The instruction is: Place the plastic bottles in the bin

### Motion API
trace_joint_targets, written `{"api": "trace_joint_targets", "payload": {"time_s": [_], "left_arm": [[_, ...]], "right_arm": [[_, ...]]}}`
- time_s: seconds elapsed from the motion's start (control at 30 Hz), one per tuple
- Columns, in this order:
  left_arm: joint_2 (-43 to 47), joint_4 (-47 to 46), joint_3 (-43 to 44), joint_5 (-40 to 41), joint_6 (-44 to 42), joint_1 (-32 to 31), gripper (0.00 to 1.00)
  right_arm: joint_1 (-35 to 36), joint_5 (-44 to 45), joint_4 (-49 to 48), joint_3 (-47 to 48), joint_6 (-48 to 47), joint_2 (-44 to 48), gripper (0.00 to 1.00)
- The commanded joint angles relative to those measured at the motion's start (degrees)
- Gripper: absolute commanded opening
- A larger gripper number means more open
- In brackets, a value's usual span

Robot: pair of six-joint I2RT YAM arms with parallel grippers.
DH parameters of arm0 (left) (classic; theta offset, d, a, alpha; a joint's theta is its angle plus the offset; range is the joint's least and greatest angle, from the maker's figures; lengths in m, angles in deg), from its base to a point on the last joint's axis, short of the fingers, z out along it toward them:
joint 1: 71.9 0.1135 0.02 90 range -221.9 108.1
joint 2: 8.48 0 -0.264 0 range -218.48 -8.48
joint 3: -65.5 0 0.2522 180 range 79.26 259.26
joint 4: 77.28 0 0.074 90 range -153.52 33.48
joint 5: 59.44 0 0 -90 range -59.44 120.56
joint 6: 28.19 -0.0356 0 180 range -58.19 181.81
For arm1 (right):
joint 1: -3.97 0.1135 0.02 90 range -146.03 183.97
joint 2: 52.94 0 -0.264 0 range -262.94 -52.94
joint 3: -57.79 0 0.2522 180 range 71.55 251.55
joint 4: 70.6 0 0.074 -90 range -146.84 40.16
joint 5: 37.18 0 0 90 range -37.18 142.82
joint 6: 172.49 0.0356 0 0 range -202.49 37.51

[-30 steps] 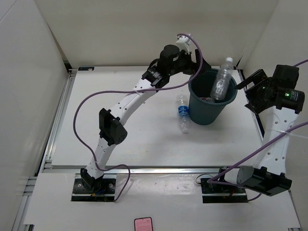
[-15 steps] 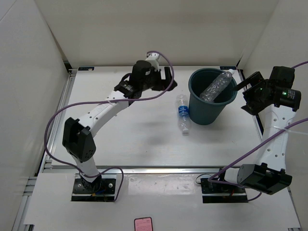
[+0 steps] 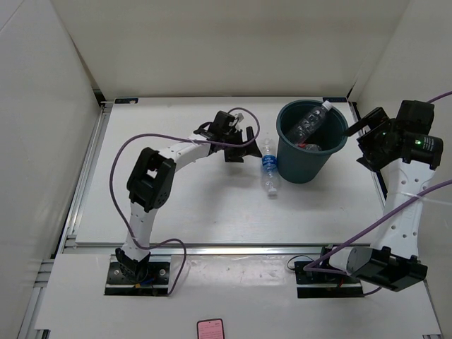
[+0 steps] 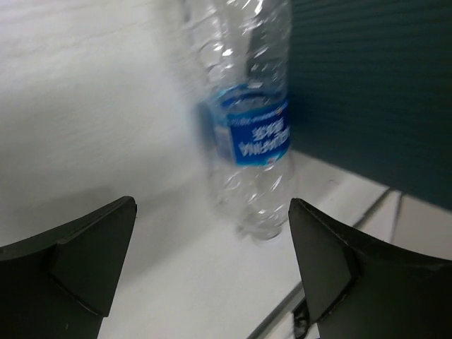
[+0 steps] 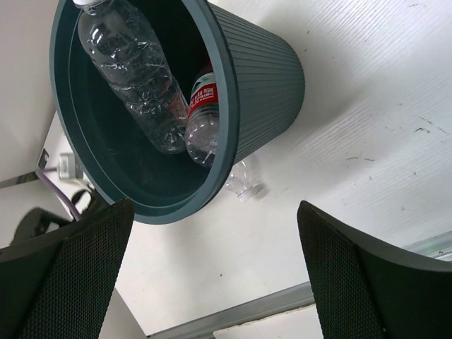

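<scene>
Swung down from the bin (image 3: pixel 300 166), the left gripper (image 3: pixel 245 145), jaws wide, faces the blue-labelled bottle (image 3: pixel 268 164) lying on the bench just left of the bin, where one jaw touching first could roll it away.

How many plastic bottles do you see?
3: clear bottle and red-labelled bottle inside the bin; blue-labelled bottle on the table beside it. Others may be hidden inside.

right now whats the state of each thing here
bin, upright on the table
clear bottle, in the bin, leaning on its rim, cap end up
red bottle, inside the bin
blue bottle, lying on the table beside the bin, not yet in
left gripper, open, empty, facing the blue bottle
right gripper, open, empty, beside the bin
</scene>
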Motion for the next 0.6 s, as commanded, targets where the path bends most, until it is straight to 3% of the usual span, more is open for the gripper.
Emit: {"api": "trace_joint_targets", "payload": {"time_s": [0.0, 0.57], "left_arm": [[-3.09, -2.26, 7.29, -9.24, 4.27, 0.40, 1.00], [-20.49, -2.26, 22.84, -17.87, 7.79, -1.01, 1.00]], "right_arm": [[-0.32, 1.28, 0.57, -0.64, -1.89, 2.20, 1.00], [-0.32, 5.41, 1.63, -2.93, -4.61, 4.84, 1.00]]}}
